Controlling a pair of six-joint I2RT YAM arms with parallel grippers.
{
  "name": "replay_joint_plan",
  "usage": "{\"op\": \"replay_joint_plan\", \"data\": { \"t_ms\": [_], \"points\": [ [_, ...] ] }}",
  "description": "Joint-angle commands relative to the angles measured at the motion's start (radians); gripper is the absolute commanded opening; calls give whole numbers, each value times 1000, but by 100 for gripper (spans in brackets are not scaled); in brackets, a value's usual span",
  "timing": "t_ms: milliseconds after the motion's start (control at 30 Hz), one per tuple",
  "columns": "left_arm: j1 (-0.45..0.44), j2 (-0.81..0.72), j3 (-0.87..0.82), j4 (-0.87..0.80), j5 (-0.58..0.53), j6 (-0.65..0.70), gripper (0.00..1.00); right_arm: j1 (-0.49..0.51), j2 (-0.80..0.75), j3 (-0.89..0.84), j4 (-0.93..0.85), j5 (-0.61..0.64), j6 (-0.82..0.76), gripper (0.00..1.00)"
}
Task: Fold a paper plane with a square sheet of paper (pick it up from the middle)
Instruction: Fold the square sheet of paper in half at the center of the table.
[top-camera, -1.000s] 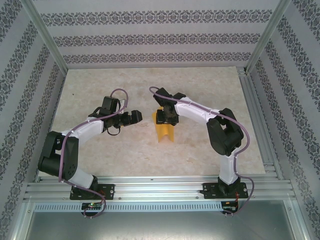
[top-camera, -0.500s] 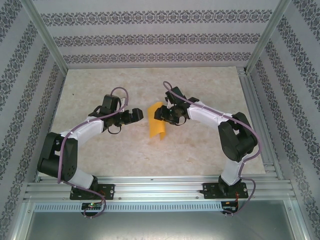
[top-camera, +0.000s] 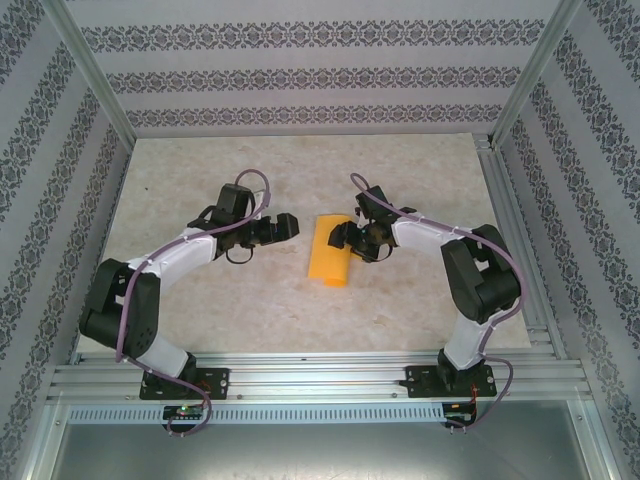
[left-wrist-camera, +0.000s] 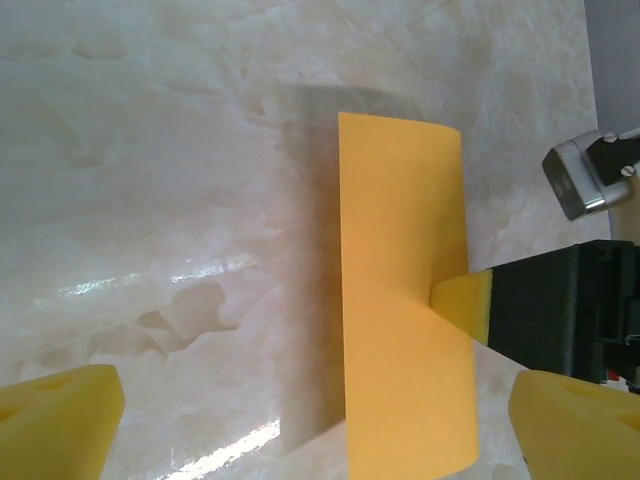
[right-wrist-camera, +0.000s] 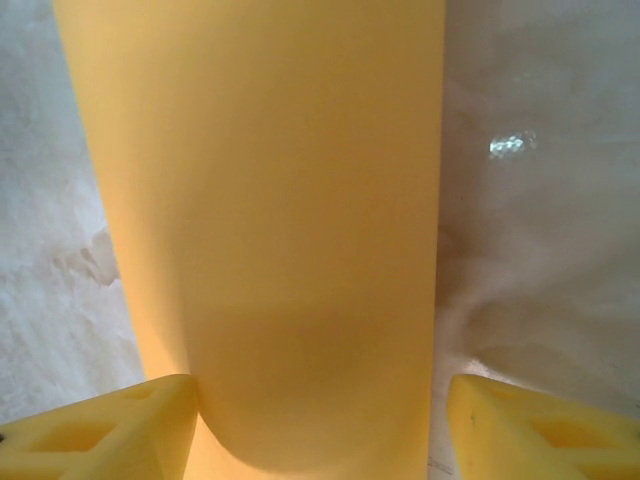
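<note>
The square sheet of paper (top-camera: 330, 260) is orange-yellow and lies on the marble table between the two arms. It curls over into a long rectangle. No paper plane is in view. My right gripper (top-camera: 347, 240) is at the sheet's right edge. In the right wrist view the sheet (right-wrist-camera: 270, 220) runs between its yellow fingertips (right-wrist-camera: 150, 425). The left pad touches the paper and the right pad stands clear of it, so this gripper (right-wrist-camera: 320, 430) is open. My left gripper (top-camera: 285, 228) is open, just left of the sheet (left-wrist-camera: 400, 300), with nothing between its fingers.
Aluminium frame rails (top-camera: 300, 375) run along the near edge and up both sides. Patterned walls close in the back and sides. Bare marble table (top-camera: 300, 170) extends behind the grippers.
My right gripper has carried the sheet right and down, and its jaws have widened. My left gripper has shifted slightly right.
</note>
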Motion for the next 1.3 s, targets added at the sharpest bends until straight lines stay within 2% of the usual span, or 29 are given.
{"op": "replay_joint_plan", "data": {
  "t_ms": [0, 367, 667, 1000, 1100, 1267],
  "points": [
    [-30, 29, 43, 17, 8, -11, 98, -7, -40, -1, -26, 32, -28, 71],
    [-94, 94, 79, 55, -4, -48, 98, -8, -35, 53, -228, 224, -108, 72],
    [-124, 133, 99, 75, -37, -101, 96, -7, -3, 81, -262, 301, -51, 73],
    [-126, 173, 115, 81, -31, -127, 94, 12, 41, 108, -301, 350, -71, 73],
    [-129, 181, 116, 88, -28, -134, 91, 15, 52, 112, -266, 299, -80, 71],
    [-130, 188, 122, 78, -29, -129, 90, 32, 56, 123, -246, 268, -85, 73]
  ]
}}
